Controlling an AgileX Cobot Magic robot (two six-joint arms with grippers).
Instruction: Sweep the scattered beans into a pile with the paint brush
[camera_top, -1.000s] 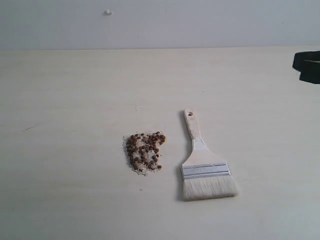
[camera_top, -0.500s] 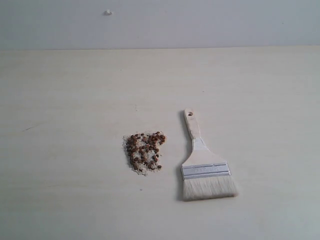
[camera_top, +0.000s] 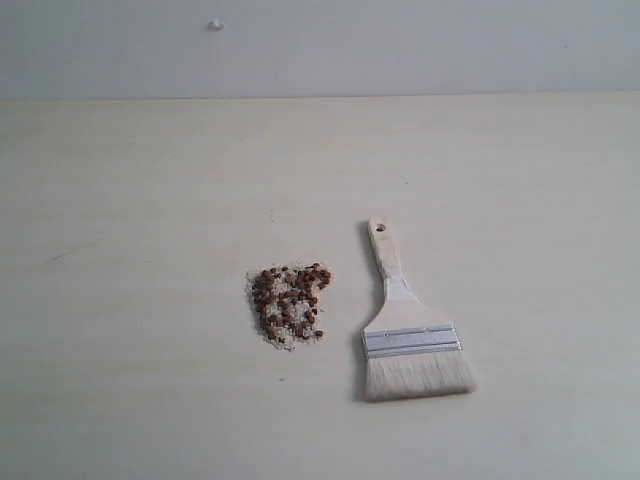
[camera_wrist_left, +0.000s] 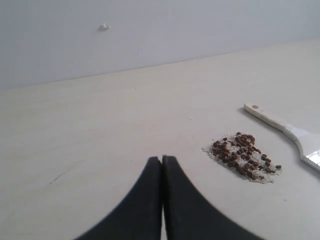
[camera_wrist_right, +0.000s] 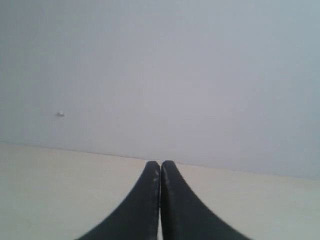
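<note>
The beans sit in one tight cluster near the middle of the table. The paint brush lies flat just to their right, not touching them, handle pointing far and bristles near; I judge from this that the sweeping is done and the brush set aside. The left gripper and right gripper are both clenched on nothing and out of the exterior view. A second ago a dark arm part showed at that view's far right edge and is now gone, while beans and brush lie unmoved.
</note>
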